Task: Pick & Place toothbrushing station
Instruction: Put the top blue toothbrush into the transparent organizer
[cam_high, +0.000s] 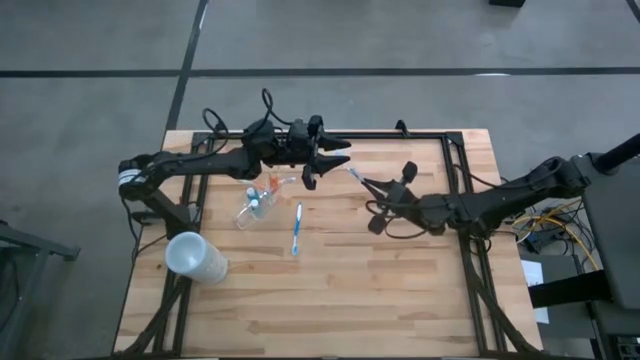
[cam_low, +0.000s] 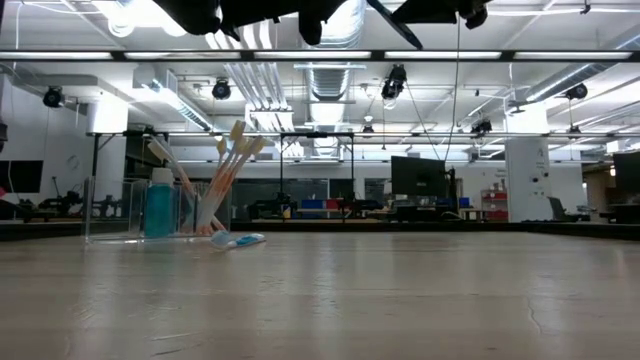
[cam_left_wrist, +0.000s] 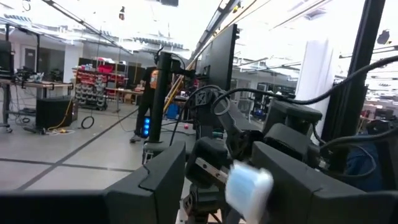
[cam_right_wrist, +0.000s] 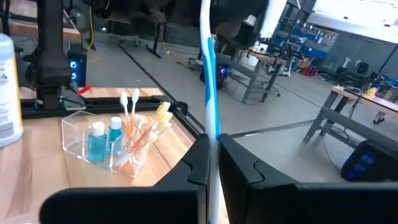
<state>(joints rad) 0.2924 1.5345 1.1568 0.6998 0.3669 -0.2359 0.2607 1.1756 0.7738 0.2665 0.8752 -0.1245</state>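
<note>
Two grippers meet mid-air over the worktop's (cam_high: 400, 300) far side. My right gripper (cam_high: 366, 186) pinches a white-blue toothbrush (cam_right_wrist: 208, 93), its head reaching between the parted fingers of the left gripper (cam_high: 325, 158). I judge a handover. Clear holder (cam_high: 255, 203) lies left of them; another toothbrush (cam_high: 297, 229) lies flat beside it. White canister (cam_high: 195, 257) sits well clear.

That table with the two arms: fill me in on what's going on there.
The right gripper is shut on a white-blue toothbrush, held above the table and pointing toward the left gripper, which is open just in front of its head. A clear holder with orange toothbrushes and a blue tube sits on the table, another blue toothbrush lies loose beside it, and a white canister stands nearer the front.
</note>
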